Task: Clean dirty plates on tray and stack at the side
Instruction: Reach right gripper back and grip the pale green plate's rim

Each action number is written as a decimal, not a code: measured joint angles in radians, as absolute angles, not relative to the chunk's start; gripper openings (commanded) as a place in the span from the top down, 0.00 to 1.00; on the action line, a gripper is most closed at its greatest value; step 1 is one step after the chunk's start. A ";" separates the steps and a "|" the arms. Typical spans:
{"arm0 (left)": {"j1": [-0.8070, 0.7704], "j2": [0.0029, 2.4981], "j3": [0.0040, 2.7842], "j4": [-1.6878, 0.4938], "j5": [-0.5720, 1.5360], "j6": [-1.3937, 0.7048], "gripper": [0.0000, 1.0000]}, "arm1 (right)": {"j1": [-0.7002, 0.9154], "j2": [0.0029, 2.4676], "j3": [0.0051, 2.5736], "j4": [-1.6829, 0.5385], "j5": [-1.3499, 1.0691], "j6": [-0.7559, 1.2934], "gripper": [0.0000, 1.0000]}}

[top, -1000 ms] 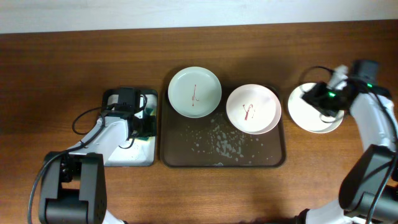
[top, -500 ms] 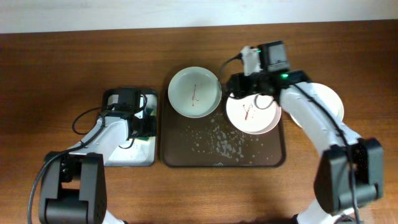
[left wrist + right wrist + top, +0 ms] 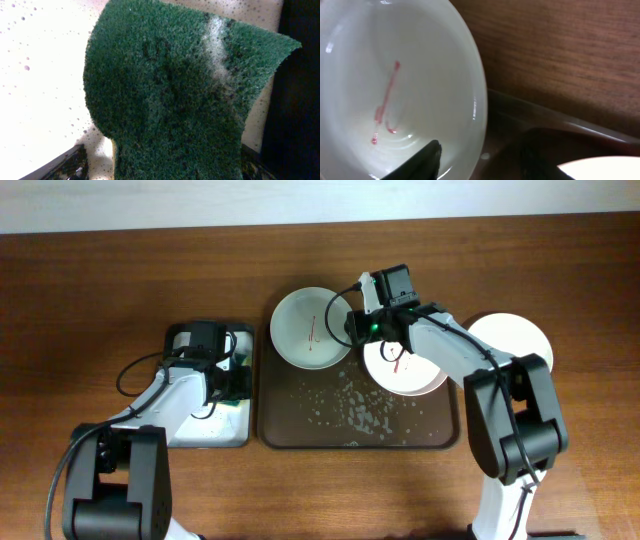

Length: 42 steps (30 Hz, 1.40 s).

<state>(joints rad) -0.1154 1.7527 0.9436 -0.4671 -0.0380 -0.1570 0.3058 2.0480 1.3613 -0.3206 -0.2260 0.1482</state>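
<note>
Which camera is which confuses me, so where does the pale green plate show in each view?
Overhead: pale green plate at upper left of the tray.
Left wrist: absent; green sponge fills it.
Right wrist: plate fills the left half.
Shared landmark: its red smear, overhead and right wrist.

Soft, even light overhead. My left wrist view is sharp on the sponge (image 3: 175,100) — my right's lower edge blurs, plate (image 3: 420,75) rim glinting.
</note>
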 measured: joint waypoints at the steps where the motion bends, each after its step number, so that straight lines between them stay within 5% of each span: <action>1: -0.115 1.753 0.944 -0.467 -0.038 -0.157 0.18 | 0.306 2.056 1.361 -0.321 -0.228 0.156 0.66; 12: -0.115 1.753 0.944 -0.467 -0.038 -0.157 0.18 | 0.306 2.070 1.362 -0.368 -0.302 0.181 0.96; 22: -0.115 1.753 0.944 -0.467 -0.038 -0.157 0.18 | 0.307 2.013 1.365 -0.727 -0.345 0.180 0.96; 29: -0.115 1.753 0.944 -0.467 -0.037 -0.157 0.28 | 0.307 2.001 1.348 -0.853 -0.345 0.180 0.96; 31: -0.115 1.753 0.944 -0.467 -0.037 -0.157 0.40 | 0.307 2.001 1.338 -0.855 -0.345 0.181 0.96; 33: -0.115 1.753 0.944 -0.464 -0.036 -0.158 0.75 | 0.307 2.001 1.336 -0.859 -0.345 0.180 0.96; 35: -0.115 1.753 0.944 -0.455 -0.032 -0.161 0.97 | 0.307 2.001 1.336 -0.859 -0.345 0.181 0.96; 42: -0.117 1.753 0.944 -0.443 -0.026 -0.157 1.00 | 0.307 2.001 1.337 -0.857 -0.345 0.180 0.96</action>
<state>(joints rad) -0.1165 1.7527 0.9436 -0.4431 -0.0257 -0.1574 0.3069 2.0014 1.3369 -0.8574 -0.3454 0.1802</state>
